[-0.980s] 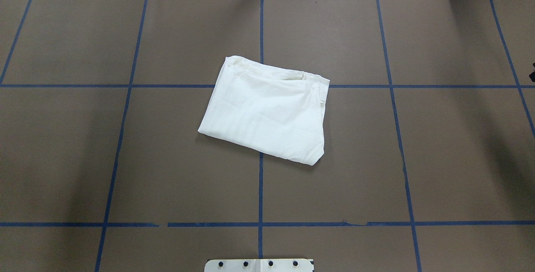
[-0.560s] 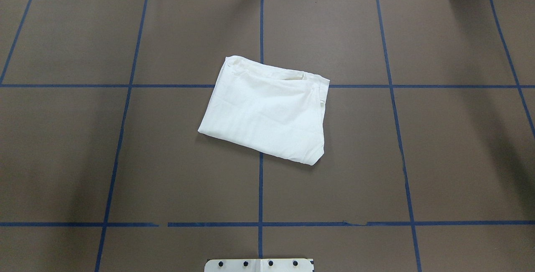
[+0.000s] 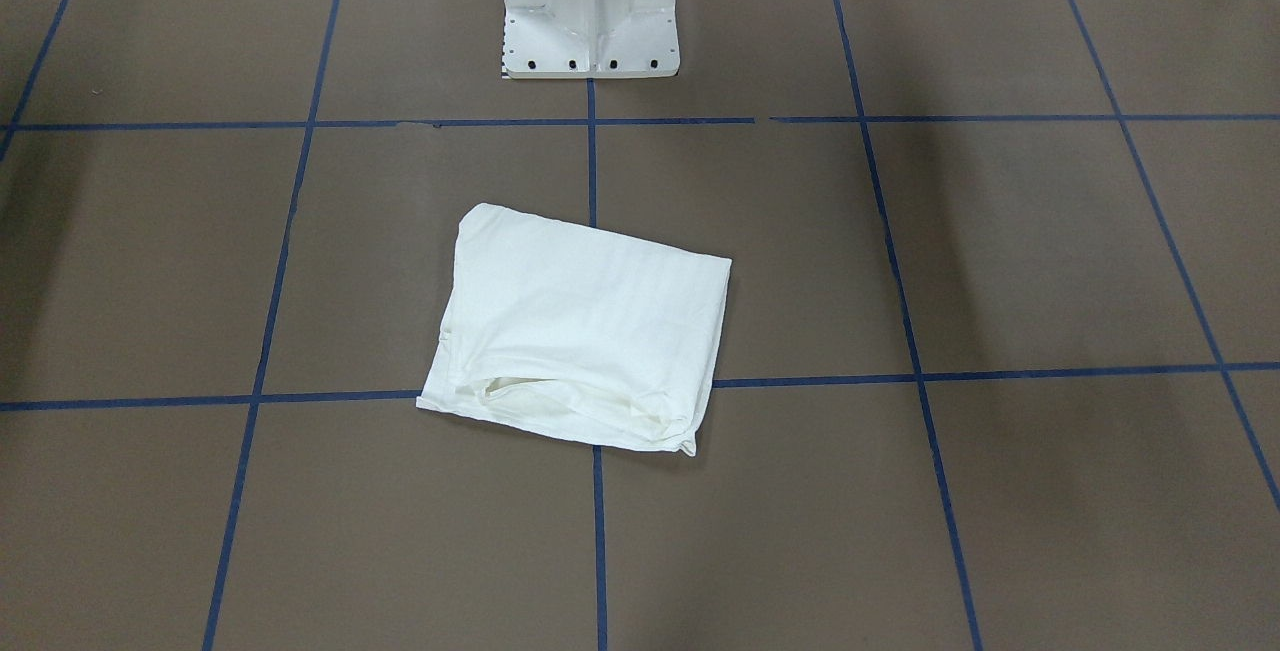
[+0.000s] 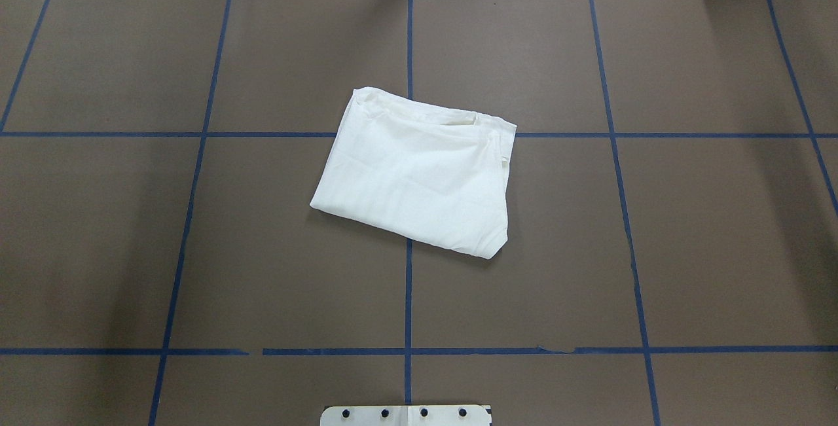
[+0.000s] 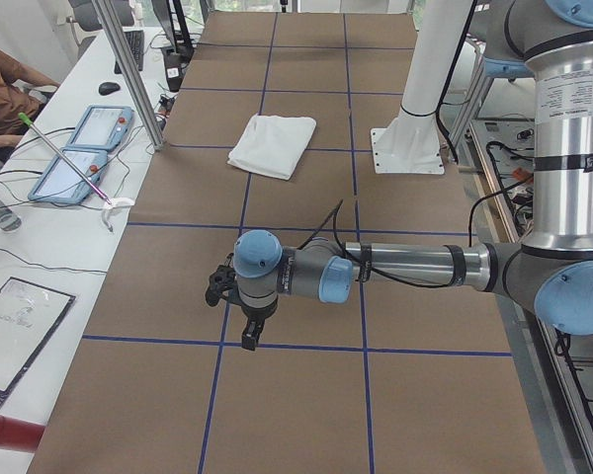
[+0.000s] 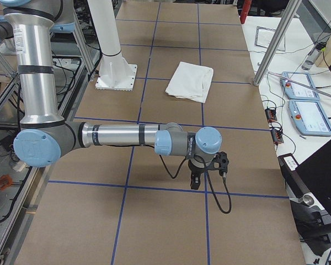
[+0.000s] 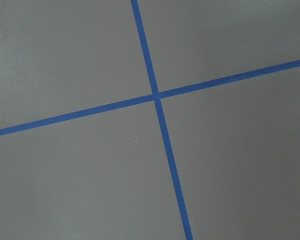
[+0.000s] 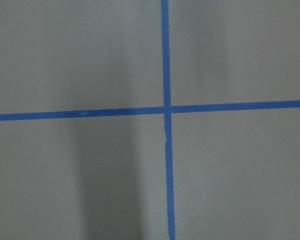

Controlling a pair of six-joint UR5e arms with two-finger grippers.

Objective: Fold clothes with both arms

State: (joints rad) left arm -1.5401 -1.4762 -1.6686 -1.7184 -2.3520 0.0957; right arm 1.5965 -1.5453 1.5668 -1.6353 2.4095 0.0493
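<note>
The clothes [image 4: 416,174] are one white shirt folded into a compact rectangle, lying flat at the middle of the brown table; its layered edges face the far side [image 3: 585,326]. No print shows. Both arms are stretched out low over the table ends, far from the shirt [image 5: 274,145] [image 6: 192,80]. The left gripper [image 5: 239,321] points down over a blue tape line, and so does the right gripper [image 6: 196,179]. I cannot tell whether either is open or shut. Both wrist views hold only brown surface and crossing blue tape.
The white pedestal base [image 3: 590,11] stands at the robot's edge of the table. Metal posts [image 5: 128,74] [image 6: 273,47], control tablets [image 5: 84,148] [image 6: 306,105] and cables line the operators' side, where a seated person [image 5: 0,89] shows.
A small dark piece at the right edge of the overhead view one second ago has left the frame. The folded shirt has not moved.
</note>
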